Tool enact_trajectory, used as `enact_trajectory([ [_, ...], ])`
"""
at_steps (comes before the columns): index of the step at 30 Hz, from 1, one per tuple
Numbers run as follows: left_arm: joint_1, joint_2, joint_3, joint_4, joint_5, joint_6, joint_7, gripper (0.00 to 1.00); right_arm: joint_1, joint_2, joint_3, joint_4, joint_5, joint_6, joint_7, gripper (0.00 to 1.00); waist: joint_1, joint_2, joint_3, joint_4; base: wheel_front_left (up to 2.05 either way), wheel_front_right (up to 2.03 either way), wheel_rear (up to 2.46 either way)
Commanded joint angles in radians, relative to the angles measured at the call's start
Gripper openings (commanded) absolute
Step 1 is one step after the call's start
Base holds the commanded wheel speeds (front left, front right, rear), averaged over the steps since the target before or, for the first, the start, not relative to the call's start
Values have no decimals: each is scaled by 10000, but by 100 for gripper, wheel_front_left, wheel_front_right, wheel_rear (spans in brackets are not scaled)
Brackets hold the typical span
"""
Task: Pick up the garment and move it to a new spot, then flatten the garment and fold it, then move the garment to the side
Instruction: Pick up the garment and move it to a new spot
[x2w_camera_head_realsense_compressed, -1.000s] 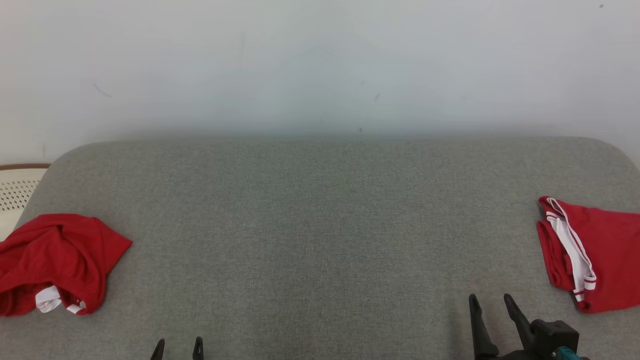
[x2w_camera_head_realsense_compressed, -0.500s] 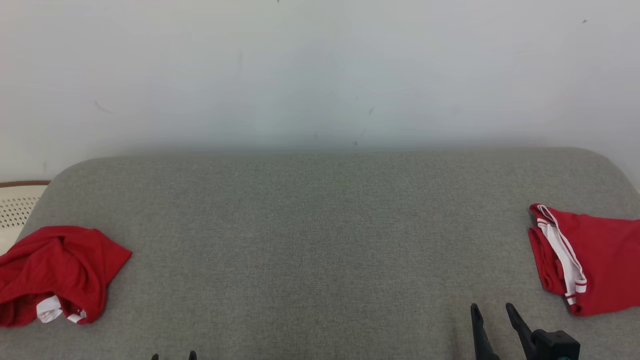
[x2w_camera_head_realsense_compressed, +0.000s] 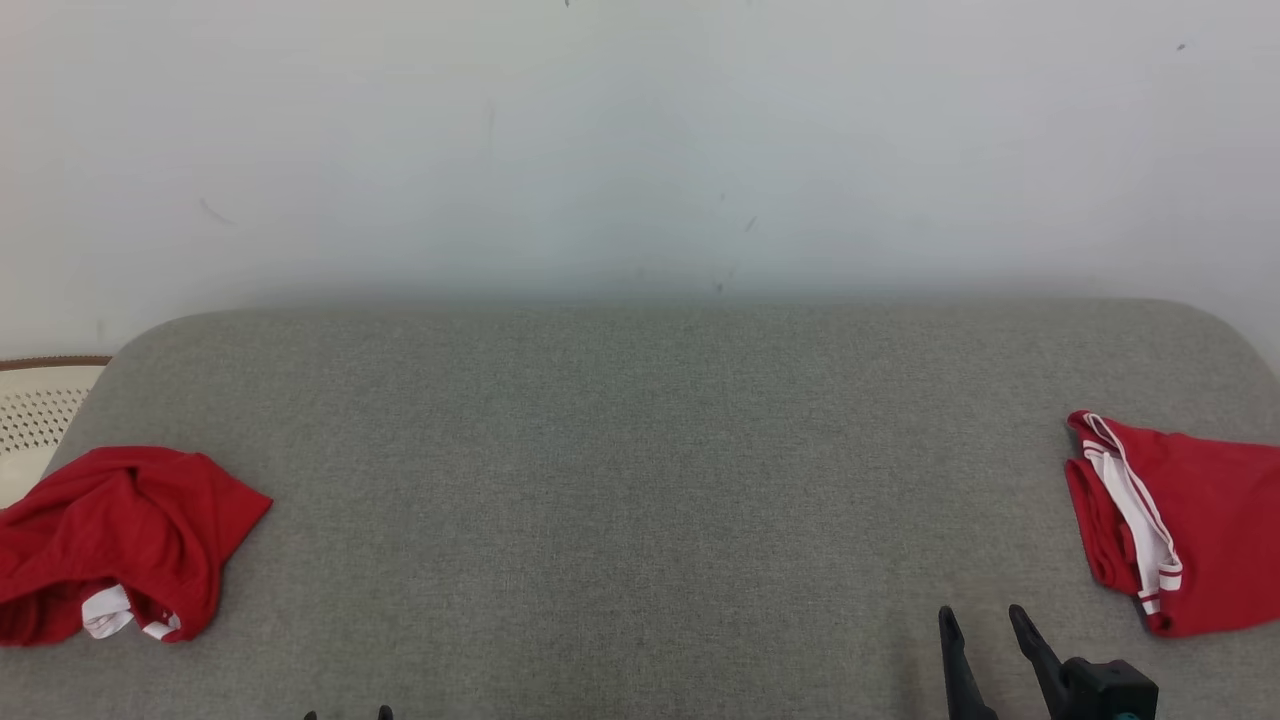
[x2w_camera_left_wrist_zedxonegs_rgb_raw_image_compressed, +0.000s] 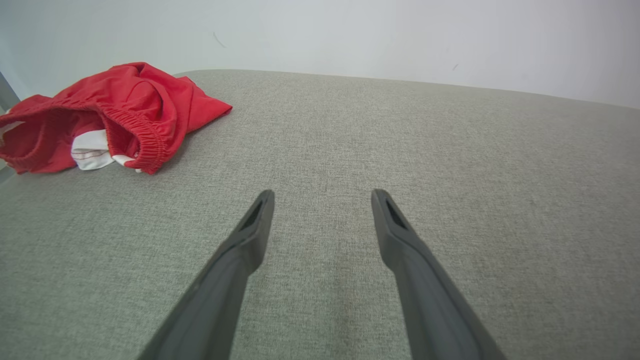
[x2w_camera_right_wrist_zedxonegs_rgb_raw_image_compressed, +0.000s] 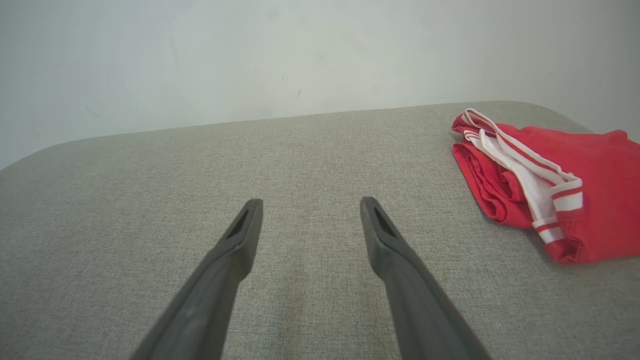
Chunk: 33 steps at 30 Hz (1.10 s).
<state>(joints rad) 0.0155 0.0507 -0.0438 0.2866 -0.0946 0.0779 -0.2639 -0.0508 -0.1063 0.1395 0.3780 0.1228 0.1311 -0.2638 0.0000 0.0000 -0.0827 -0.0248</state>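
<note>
On the left end of the grey fabric-covered surface (x2w_camera_head_realsense_compressed: 640, 480), close to its left edge, lies the crumpled red garment (x2w_camera_head_realsense_compressed: 120, 530), bunched into a loose heap with a gathered elastic waistband turned toward the near side and a bit of white trim showing under it. At the far right end of the same surface rests a folded red garment (x2w_camera_head_realsense_compressed: 1210, 520), laid fairly flat, its white band with thin red stripes running along the edge that faces the middle; its right part is cut off by the edge of the head view. The wide stretch of surface between the two garments is plain grey cloth. The left tool (x2w_camera_head_realsense_compressed: 347, 713) shows just its two dark fingertips at the near edge, left of centre, well apart from the crumpled red garment; in the left wrist view the left tool (x2w_camera_left_wrist_zedxonegs_rgb_raw_image_compressed: 322, 196) has its fingers spread wide with nothing between them, hanging above bare cloth, the heap off to the far left. The right tool (x2w_camera_head_realsense_compressed: 980, 612) stands at the near right, near the folded red garment but not touching it, fingers likewise parted and empty. A pale wall (x2w_camera_head_realsense_compressed: 640, 150) rises behind the surface, and a cream perforated object (x2w_camera_head_realsense_compressed: 35, 410) with a brown rim sits beyond the left end.
</note>
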Motion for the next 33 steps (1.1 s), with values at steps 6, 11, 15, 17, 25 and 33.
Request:
enact_trajectory([
  [6, -55, 3, 32, 37, -163, 0, -4, 100, 37, -40, 186, -43, 117, -9, 3, 100, 0, 0, 100, 372, 0, 0, 0],
  [11, -93, 5, 126, 56, -90, 39, -4, 100, 17, -42, 445, -51, 192, -9, 3, 100, 0, 0, 217, 999, 0, 0, 0],
  [15, -69, 6, 220, 66, -43, 60, -4, 100, -80, -34, 619, -45, 229, -9, 3, 100, 0, 0, 309, 1476, 0, 0, 0],
  [17, -68, 6, 281, 82, -15, 61, -4, 100, -154, -40, 690, -28, 275, -9, 3, 100, 0, 0, 362, 1826, 0, 0, 0],
  [25, 35, 3, 687, 107, 74, 16, -4, 100, -290, -1, 1105, 41, 492, -9, 1, 100, 0, 0, 487, 3196, 0, 0, 0],
  [33, -64, 5, 797, 111, -111, -26, -6, 100, -423, -101, 1231, 83, 465, -9, 5, 100, 0, 0, 658, 4460, 0, 0, 0],
])
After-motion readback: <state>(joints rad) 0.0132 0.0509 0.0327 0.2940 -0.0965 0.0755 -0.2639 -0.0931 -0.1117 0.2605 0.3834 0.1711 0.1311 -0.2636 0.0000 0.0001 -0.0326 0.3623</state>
